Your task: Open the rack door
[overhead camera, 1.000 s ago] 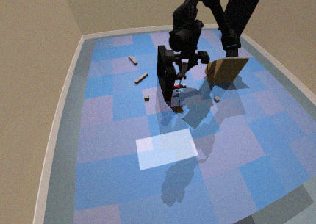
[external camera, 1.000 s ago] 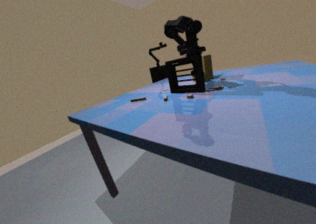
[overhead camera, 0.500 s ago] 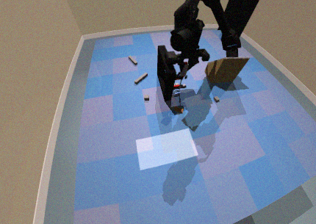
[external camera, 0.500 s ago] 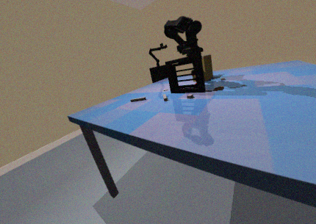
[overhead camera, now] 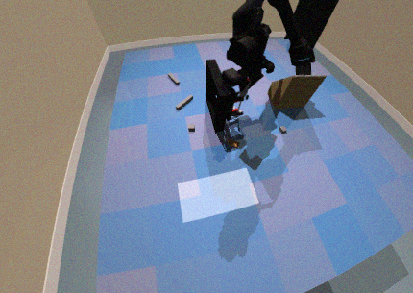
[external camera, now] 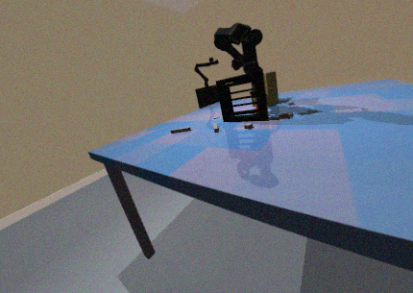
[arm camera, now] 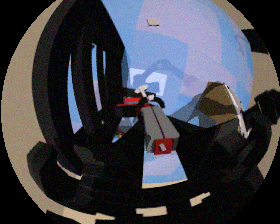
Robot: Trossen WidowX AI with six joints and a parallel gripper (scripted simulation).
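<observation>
"Gripper (overhead camera: 242, 97) (arm camera: 154, 120) first: what's it got?"

"It's closed partway, with a gap left by whatever sits between the fingers. I'd say that's the handle (overhead camera: 240, 103) (arm camera: 156, 124), though the dark parts crowd together and I can't see the contact cleanly."

"And the handle is where?"

"Upright beside the rack (overhead camera: 211, 78) (external camera: 224, 110) (arm camera: 42, 75), on the side where the arm (overhead camera: 247, 46) (external camera: 250, 54) reaches down. It's a straight, squared grey bar with a red end."

"How will it handle?"

"Stiff, I'd guess, and not fragile. Those flat faces should suit flat pads, but they look smooth, so a loose pinch might slip in the turn. Take it across the middle of the bar, squeeze firmly, and twist about its own axis."

"Then the swing?"

"The door probably moves as one rigid panel, so follow its arc rather than tugging straight. Keep clear of the tan box (overhead camera: 299, 91) (external camera: 272, 88) (arm camera: 215, 97); it's flat-sided and perhaps light enough to shove."

"Materials?"

"Rack matt black, square-edged, with thin bars across its opening. Surface (overhead camera: 139, 176) (external camera: 307, 159) (arm camera: 160, 47) in flat blue and mauve patches, and a pale little stick (overhead camera: 184, 102) lying on it."
</observation>
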